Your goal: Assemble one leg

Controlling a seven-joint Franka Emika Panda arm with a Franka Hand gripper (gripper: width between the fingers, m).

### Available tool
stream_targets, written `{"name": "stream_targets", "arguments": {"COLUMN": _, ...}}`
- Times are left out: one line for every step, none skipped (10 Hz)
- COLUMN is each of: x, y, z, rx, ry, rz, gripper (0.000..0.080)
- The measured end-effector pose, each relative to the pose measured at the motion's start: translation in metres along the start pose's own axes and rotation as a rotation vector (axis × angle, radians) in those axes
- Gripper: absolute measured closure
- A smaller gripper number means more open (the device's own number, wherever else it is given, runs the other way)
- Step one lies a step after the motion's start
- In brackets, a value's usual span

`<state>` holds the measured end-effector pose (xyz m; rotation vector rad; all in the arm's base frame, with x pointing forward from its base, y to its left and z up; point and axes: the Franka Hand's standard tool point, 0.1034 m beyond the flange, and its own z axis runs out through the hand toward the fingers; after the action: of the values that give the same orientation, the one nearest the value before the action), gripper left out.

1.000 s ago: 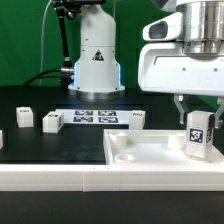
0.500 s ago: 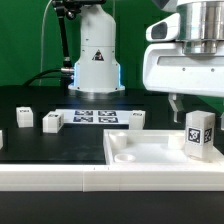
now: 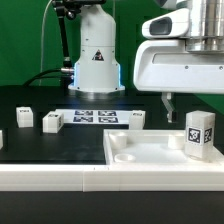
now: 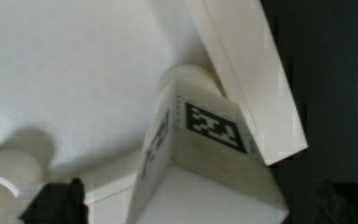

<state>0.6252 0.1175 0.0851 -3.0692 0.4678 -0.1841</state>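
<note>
The leg (image 3: 199, 133) is a small white square post with a black-and-white tag. It stands upright at the exterior view's right end of the large white panel (image 3: 140, 150). My gripper (image 3: 195, 104) hangs open just above the leg's top, not touching it. One dark finger (image 3: 167, 103) shows to the leg's left; the other is at the frame edge. In the wrist view the leg (image 4: 211, 125) lies straight below between the two dark fingertips (image 4: 55, 200), on the white panel (image 4: 69, 80).
Four more small white tagged posts stand on the black table at the exterior view's left (image 3: 24, 119), (image 3: 52, 121) and middle (image 3: 137, 119). The marker board (image 3: 95, 116) lies behind them. The arm's base (image 3: 95, 60) stands at the back.
My gripper has opened wide. A second ago its fingers were close around the leg; now they are wider apart and the leg stands alone on the panel.
</note>
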Motion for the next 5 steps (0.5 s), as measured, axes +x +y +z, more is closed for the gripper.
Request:
{"name": "stream_targets", "arguments": {"x": -0.0005, "y": -0.0008, "z": 0.0001, "rx": 0.001, "ry": 0.000, "rz": -0.105, "gripper": 0.0151}}
{"name": "stream_targets", "arguments": {"x": -0.0005, "y": -0.0008, "z": 0.0001, "rx": 0.001, "ry": 0.000, "rz": -0.177, "gripper": 0.0151}}
{"name": "stream_targets", "arguments": {"x": -0.0007, "y": -0.0006, "z": 0.0003, "rx": 0.000, "ry": 0.000, "rz": -0.246, "gripper": 0.0151}}
{"name": "stream_targets", "arguments": {"x": -0.0013, "y": -0.0011, "z": 0.0006, "rx": 0.001, "ry": -0.001, "rz": -0.323, "gripper": 0.0151}}
{"name": "stream_targets", "arguments": {"x": -0.0026, "y": -0.0022, "z": 0.0011, "rx": 0.002, "ry": -0.001, "rz": -0.373, "gripper": 0.0151}}
